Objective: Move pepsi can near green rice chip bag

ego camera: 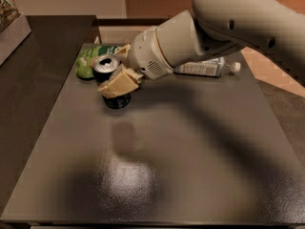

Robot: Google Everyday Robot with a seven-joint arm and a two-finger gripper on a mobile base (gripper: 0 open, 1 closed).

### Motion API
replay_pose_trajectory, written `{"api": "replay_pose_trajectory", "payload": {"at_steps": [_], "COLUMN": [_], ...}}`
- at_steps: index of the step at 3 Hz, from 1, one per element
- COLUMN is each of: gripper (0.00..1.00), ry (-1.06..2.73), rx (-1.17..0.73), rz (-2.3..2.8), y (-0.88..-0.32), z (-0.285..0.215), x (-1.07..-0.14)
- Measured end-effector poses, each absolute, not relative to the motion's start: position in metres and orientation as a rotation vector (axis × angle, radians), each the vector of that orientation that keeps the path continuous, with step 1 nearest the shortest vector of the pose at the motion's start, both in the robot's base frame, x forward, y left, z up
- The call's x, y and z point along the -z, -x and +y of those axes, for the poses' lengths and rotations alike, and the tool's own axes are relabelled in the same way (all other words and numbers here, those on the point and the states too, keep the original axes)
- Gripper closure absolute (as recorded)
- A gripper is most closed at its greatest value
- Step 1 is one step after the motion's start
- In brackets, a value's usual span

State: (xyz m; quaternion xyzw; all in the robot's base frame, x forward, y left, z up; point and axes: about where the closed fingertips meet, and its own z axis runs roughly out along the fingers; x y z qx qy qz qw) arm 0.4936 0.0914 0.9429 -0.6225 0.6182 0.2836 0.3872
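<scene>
While the pepsi can point(105, 64) is gripped between the closed fingers point(118, 83) of the gripper point(112, 72), it is held over the far left part of the table point(190, 166), just beside the green rice chip bag point(86, 60). A clear bottle point(204, 68) is seen lying behind the arm.

table point(190, 166) dark, glossy | tool point(108, 75) over its far-left part, gripping can point(106, 65) | green bag point(86, 63) just behind tool | bottle point(202, 68) lying right of tool
</scene>
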Motion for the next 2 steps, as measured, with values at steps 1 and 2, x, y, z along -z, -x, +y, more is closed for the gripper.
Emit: {"api": "replay_pose_trajectory", "payload": {"at_steps": [1,2], "gripper": [1.00,1.00], "ry": [1.512,1.464], "rx": [-0.697,-0.694], "rz": [1.607,1.640], "y": [-0.529,-0.551], "z": [0.079,0.072], "x": [-0.942,-0.934]}}
